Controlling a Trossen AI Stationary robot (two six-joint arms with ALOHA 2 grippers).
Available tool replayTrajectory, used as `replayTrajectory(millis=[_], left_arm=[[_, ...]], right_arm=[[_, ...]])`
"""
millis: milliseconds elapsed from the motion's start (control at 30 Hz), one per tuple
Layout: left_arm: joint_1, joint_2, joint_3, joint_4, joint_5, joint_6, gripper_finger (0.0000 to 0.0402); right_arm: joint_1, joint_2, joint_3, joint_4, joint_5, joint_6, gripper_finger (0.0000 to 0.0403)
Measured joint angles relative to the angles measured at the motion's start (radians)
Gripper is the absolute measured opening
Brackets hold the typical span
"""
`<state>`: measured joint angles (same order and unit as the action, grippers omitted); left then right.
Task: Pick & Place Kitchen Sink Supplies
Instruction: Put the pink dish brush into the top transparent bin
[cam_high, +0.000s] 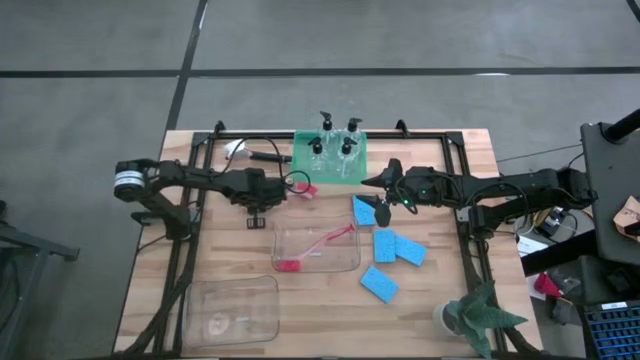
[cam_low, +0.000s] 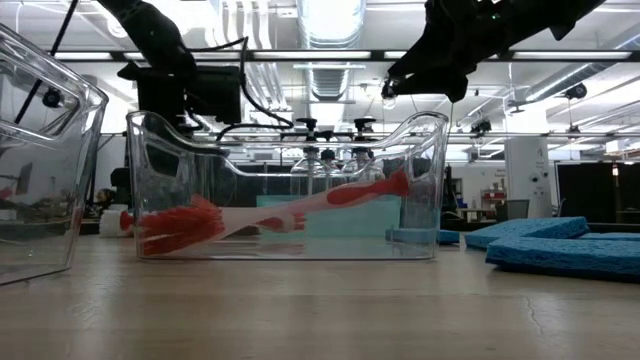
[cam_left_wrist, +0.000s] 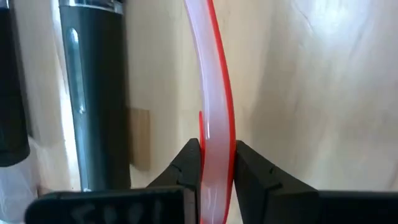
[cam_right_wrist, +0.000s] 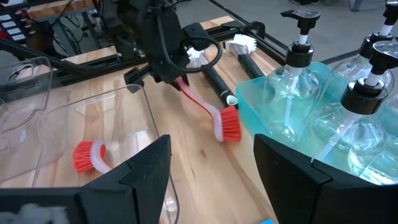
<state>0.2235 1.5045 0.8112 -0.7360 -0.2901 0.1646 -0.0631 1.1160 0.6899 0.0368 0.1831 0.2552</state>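
Note:
My left gripper (cam_high: 268, 192) is shut on a red-bristled brush (cam_right_wrist: 211, 115) with a pale red-edged handle, left of the green tray (cam_high: 303, 150). The tray holds several clear pump bottles (cam_high: 331, 147). A second red brush (cam_high: 315, 245) lies inside the middle clear bin (cam_high: 352, 262). A black brush with a white head (cam_high: 262, 155) lies on the table near the far-left frame. My right gripper (cam_right_wrist: 211, 180) is open and hovers above the farthest blue sponge (cam_high: 363, 210). More blue sponges (cam_high: 398, 247) lie flat on the table, one of them nearer (cam_high: 378, 285). My left gripper pinches the brush's handle (cam_left_wrist: 216, 155) between its two fingers, which lie across it. The fingers come from above, slanting down. The handle slopes down from the hold to the bristle head (cam_right_wrist: 230, 123), which is low beside the tray; whether it touches the table I cannot tell.
A second clear bin (cam_high: 230, 310) stands at the near-left corner. A small green potted plant (cam_high: 480, 315) stands at the near-right corner. Black frame bars (cam_high: 200, 215) run along the table's left, right and far sides. Bare wood lies between the bins and the sponges.

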Motion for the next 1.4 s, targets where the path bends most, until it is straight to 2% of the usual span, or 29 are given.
replayTrajectory(millis=[267, 467, 700, 800, 900, 1033, 1133, 1267, 1400], left_arm=[[0.0, -0.092, 0.032, -0.135, 0.001, -0.06, 0.0069], [-0.003, -0.187, 0.085, -0.21, 0.006, -0.126, 0.0064], [-0.041, -0.275, 0.176, -0.222, 0.157, -0.244, 0.0066], [-0.077, -0.297, 0.212, -0.157, 0.222, -0.277, 0.0067], [-0.111, -0.307, 0.227, -0.038, 0.371, -0.347, 0.0068], [-0.172, -0.309, 0.217, 0.126, 0.516, -0.544, 0.0068], [-0.236, -0.297, 0.216, 0.16, 0.516, -0.655, 0.0068], [-0.316, -0.267, 0.216, 0.192, 0.465, -0.763, 0.0068], [-0.362, -0.211, 0.215, 0.218, 0.435, -0.773, 0.0069]], right_arm=[[0.0, 0.0, -0.001, 0.0, 0.0, -0.001, 0.0224], [0.0, 0.0, -0.001, 0.001, 0.0, -0.004, 0.0224], [0.0, 0.0, -0.003, 0.001, 0.0, -0.001, 0.0224], [0.0, 0.0, -0.004, 0.002, 0.0, -0.001, 0.0224], [0.0, 0.0, -0.004, 0.003, 0.0, -0.001, 0.0224], [0.0, 0.0, -0.004, 0.004, 0.0, -0.001, 0.0224], [0.0, 0.0, -0.005, 0.001, 0.0, -0.001, 0.0224], [0.0, 0.0, -0.011, 0.002, 0.0, -0.001, 0.0224], [0.0, 0.0, -0.012, 0.005, 0.001, -0.004, 0.0224]])
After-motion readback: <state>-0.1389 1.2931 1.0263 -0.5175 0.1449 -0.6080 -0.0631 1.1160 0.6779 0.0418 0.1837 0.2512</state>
